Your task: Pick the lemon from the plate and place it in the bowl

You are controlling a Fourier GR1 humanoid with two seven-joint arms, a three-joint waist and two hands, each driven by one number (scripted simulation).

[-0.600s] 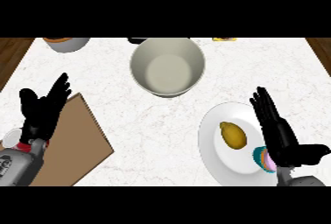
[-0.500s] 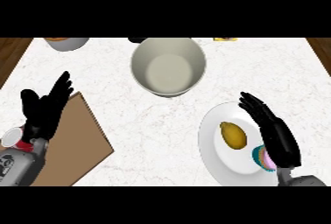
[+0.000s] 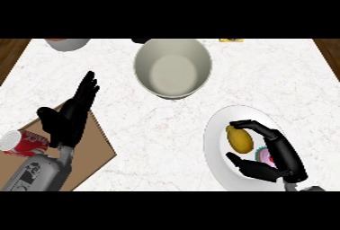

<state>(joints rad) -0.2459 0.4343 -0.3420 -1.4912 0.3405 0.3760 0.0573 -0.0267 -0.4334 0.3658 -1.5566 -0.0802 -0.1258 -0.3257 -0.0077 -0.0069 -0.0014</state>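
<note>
Nearest, one red can (image 3: 23, 141) stands upright at the left edge, its lettering unreadable, on one brown board (image 3: 93, 152). Left hand (image 3: 66, 119) rests over the board, fingers straight, holding nothing. Right hand (image 3: 275, 155) curls fingers (image 3: 256, 127) and thumb around one yellow lemon (image 3: 240, 139) on one white plate (image 3: 222, 134). Farther along the marble worktop (image 3: 266, 76) stands one empty pale bowl (image 3: 173, 67)
</note>
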